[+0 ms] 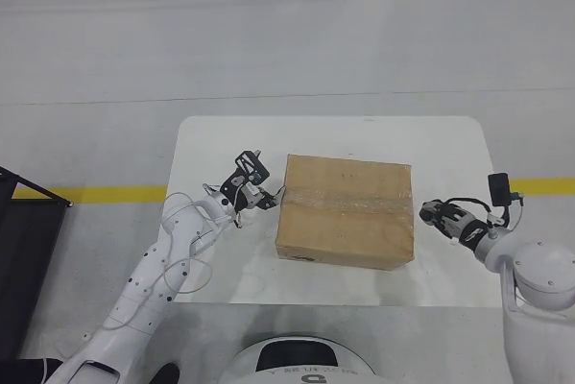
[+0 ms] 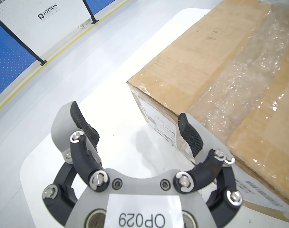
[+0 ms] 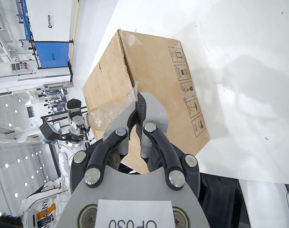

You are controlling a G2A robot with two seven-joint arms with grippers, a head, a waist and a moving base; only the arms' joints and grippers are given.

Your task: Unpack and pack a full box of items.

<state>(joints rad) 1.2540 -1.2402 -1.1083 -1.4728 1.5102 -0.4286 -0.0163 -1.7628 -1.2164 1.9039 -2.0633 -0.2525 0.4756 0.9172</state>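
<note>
A white rectangular desk (image 1: 210, 144) with rounded corners carries a closed brown cardboard box (image 1: 345, 226). The box lies flat about midway between the desk's left and right edges, turned slightly askew to them. A strip of clear crinkled tape (image 1: 349, 200) runs along its top from end to end. A white paper label (image 2: 158, 122) is on the end facing the desk's left edge. Black printed handling symbols (image 3: 189, 91) mark the end facing the right edge.

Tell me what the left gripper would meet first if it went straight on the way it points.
The cardboard box. The open left gripper points at a corner of its labelled end face and would probably strike there first; the remaining gap is unclear.
</note>
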